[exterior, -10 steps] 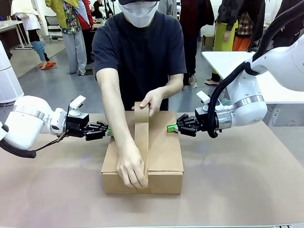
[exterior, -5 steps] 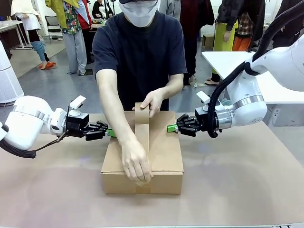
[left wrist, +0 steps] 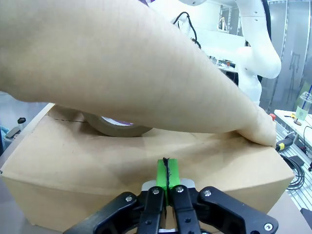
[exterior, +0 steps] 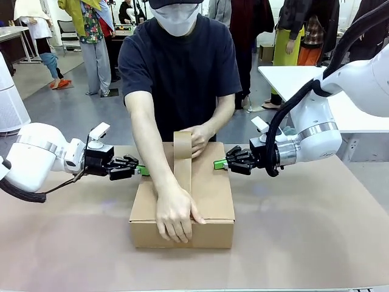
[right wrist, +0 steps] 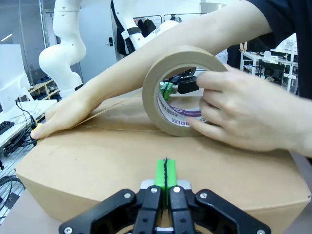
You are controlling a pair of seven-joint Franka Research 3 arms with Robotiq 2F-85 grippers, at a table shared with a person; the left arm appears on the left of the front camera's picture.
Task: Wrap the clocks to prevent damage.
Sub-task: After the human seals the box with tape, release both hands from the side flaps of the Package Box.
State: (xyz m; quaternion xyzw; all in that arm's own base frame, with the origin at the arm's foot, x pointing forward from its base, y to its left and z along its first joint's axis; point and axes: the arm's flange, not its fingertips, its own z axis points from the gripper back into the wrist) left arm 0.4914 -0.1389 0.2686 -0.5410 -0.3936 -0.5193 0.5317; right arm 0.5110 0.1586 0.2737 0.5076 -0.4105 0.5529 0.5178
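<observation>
- Centrally, a plain brown cardboard box [exterior: 182, 198] sits on the surface [exterior: 304, 243], which is covered with brown paper; it lies between the two end effectors, lid closed.
- A strip of brown tape [exterior: 182, 164] runs along the middle of the lid from the far edge toward the near edge.
- One hand [exterior: 176, 214] presses flat on the lid's near edge, over the tape strip and the front face.
- The other hand [exterior: 197, 139] holds the tape roll [right wrist: 183, 90] upright at the far end of the lid.
- Purple print runs around the inside of the roll's core; the letters are too small and curved to read.
- Left end effector [exterior: 141, 170]: green pads pressed together, holding nothing, tip at the box's left side.
- Right end effector [exterior: 217, 164]: green pads pressed together, holding nothing, tip at the box's far right edge.
</observation>
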